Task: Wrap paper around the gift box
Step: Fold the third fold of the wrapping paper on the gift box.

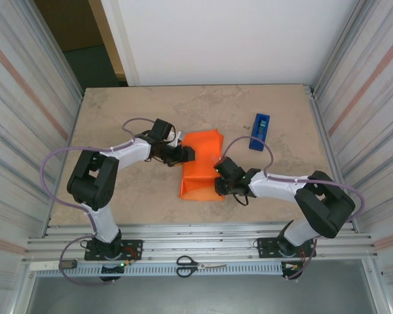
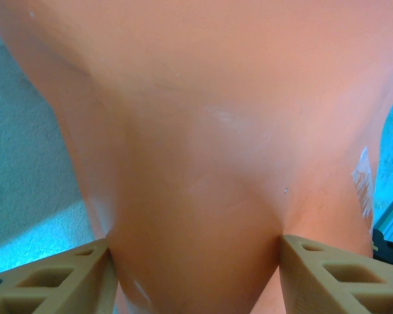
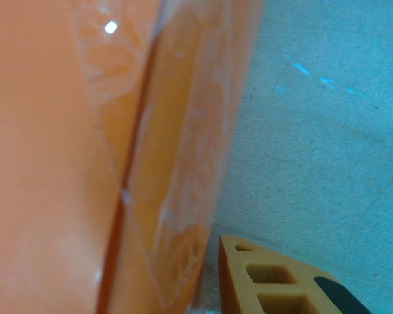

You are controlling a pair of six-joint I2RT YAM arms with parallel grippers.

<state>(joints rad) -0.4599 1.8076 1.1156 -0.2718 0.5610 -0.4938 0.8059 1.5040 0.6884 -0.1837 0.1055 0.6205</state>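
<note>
Left jaws are pinching the paper; right jaws, I cannot tell; tugging sideways is risking tearing it open.

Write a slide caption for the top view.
Left end effector and right end effector flank the paper; tape dispenser beyond.

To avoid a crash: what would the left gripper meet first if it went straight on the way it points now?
The orange paper: it fills the gap between the left gripper's fingers, apparently touching both.

White-and-black arms, lilac cables, tan cut-out gripper fingers.
</note>
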